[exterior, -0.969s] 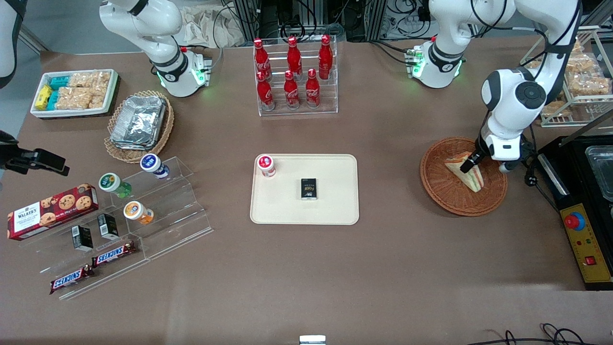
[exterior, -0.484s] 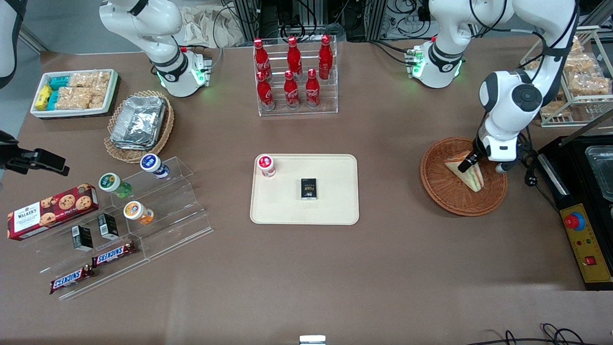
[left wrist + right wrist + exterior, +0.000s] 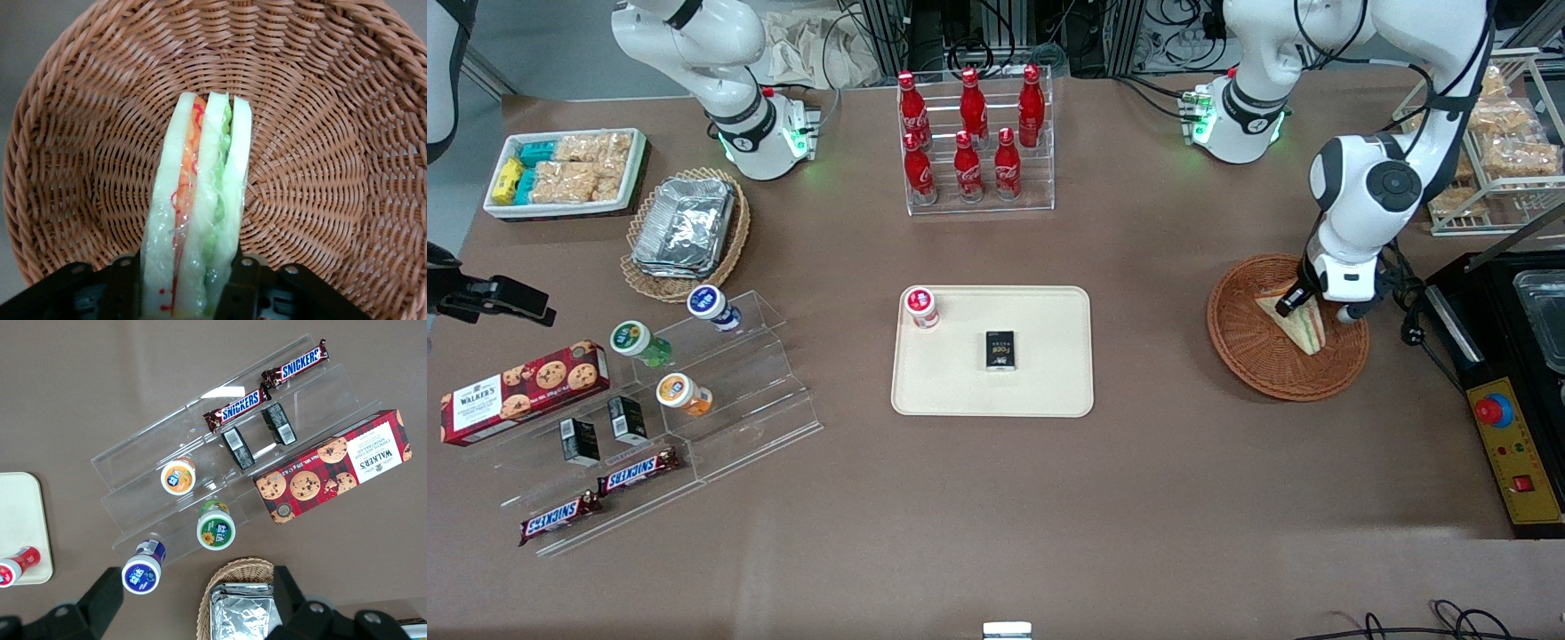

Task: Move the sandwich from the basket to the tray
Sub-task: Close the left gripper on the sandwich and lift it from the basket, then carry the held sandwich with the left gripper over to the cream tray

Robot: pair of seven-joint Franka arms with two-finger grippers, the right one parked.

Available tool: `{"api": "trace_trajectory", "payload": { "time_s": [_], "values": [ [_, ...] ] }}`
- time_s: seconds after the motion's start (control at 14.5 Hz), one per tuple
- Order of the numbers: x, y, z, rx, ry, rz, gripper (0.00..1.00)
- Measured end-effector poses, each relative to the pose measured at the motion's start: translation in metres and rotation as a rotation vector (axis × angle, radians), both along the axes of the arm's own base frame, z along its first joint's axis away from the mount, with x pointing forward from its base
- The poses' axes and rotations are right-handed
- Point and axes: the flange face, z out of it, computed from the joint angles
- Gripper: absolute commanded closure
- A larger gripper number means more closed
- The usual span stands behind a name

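Observation:
The sandwich [image 3: 1304, 325], a wrapped wedge of pale bread with green and orange filling, stands on edge in the round reddish-brown wicker basket [image 3: 1240, 356] toward the working arm's end of the table. My left gripper [image 3: 1288, 302] is down in the basket and shut on the sandwich's end farther from the front camera. In the left wrist view the black fingers [image 3: 124, 288] press both bread faces of the sandwich [image 3: 203, 200], with the basket's weave [image 3: 320, 133] all around my gripper [image 3: 190, 285]. The cream tray [image 3: 996, 396] lies at mid-table.
On the tray are a small red-capped bottle [image 3: 920, 307] and a black box [image 3: 1000, 349]. A black control box with a red button [image 3: 1494, 411] sits beside the basket. A clear rack of cola bottles [image 3: 974, 142] stands farther from the camera than the tray.
The left arm's wrist and elbow have drifted a little toward the tray and away from the front camera. The gripper stays on the sandwich, which has barely shifted in the basket.

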Motion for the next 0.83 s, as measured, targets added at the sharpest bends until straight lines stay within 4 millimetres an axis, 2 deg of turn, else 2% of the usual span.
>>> {"api": "trace_trajectory", "payload": {
  "time_s": [0.21, 0.42, 0.83],
  "values": [
    [0.002, -0.003, 0.003, 0.000, -0.009, -0.019, 1.00],
    [0.009, -0.008, 0.019, -0.004, -0.028, -0.044, 1.00],
    [0.034, -0.007, 0.098, 0.005, 0.004, -0.220, 1.00]
  ]
}}
